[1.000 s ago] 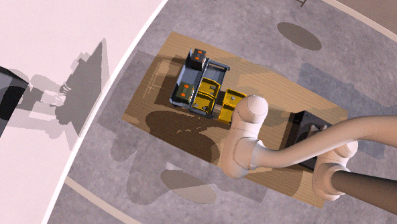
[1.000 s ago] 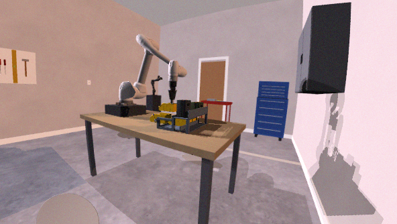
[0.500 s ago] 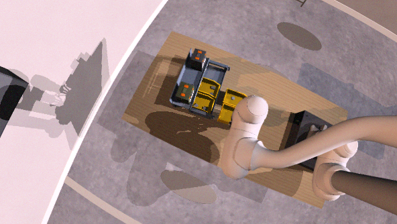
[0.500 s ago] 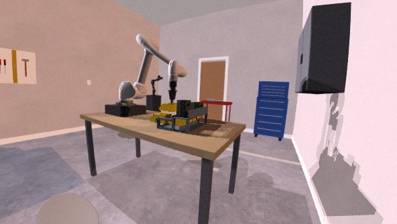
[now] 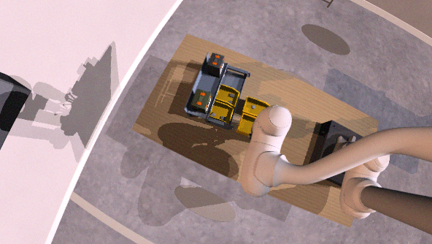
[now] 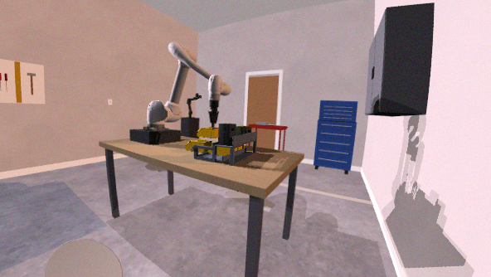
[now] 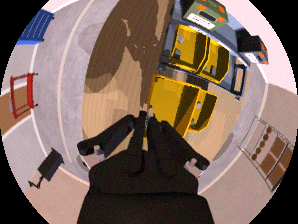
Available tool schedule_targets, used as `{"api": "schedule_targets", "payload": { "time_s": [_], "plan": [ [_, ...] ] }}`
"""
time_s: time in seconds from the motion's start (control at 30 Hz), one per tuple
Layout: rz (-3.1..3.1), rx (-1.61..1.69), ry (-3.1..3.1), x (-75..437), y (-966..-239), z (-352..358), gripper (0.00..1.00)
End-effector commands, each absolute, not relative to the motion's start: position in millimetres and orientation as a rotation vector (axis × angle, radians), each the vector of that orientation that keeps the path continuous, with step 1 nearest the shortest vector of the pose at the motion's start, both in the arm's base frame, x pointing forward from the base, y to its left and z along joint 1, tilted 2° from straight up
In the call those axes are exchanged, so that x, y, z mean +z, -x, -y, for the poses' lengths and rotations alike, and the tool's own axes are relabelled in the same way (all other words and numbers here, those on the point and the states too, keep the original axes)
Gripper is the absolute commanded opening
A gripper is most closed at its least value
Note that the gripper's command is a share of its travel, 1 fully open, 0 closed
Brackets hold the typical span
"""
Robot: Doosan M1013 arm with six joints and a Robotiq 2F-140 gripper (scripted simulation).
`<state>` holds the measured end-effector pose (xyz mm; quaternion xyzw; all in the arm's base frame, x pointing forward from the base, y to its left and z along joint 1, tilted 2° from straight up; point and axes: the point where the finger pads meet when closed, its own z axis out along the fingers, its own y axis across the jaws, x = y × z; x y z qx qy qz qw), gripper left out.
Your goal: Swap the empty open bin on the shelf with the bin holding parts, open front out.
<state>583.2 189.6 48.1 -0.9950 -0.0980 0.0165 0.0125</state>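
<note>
From the top, the arm (image 5: 268,146) (image 6: 181,80) reaches over the worktop (image 5: 292,88) (image 6: 174,159) (image 7: 107,107), its wrist covering part of the empty bin (image 5: 245,124) (image 6: 207,133) (image 7: 167,100); the bin with parts (image 5: 254,107) (image 6: 198,145) (image 7: 204,112) is inside the shelf (image 5: 238,69) (image 6: 245,139) (image 7: 220,89). In the exterior view, the elbow is high, the forearm slopes down and the fingers (image 6: 213,120) point straight down, with the empty bin raised beneath them. In the wrist view, they're pinched nearly together on the empty bin's side wall, near the other bin

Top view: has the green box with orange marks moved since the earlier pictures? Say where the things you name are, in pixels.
No. The green box with orange marks (image 5: 201,101) (image 6: 240,131) (image 7: 202,14) sits in the same place against the wooden table (image 5: 310,89) (image 6: 257,180) (image 7: 117,102).
</note>
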Motion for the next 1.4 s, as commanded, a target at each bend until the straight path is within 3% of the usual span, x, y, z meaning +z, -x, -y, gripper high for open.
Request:
{"api": "schedule_targets", "payload": {
  "time_s": [0.0,0.7,1.37],
  "plan": [
    [0.299,0.043,3.096,48.8,-584.2,-193.6,0.10],
    [0.299,0.043,3.096,44.6,-584.1,-193.8,0.10],
    [0.299,0.043,3.096,-2.0,-583.2,-195.2,0.10]
  ]
}}
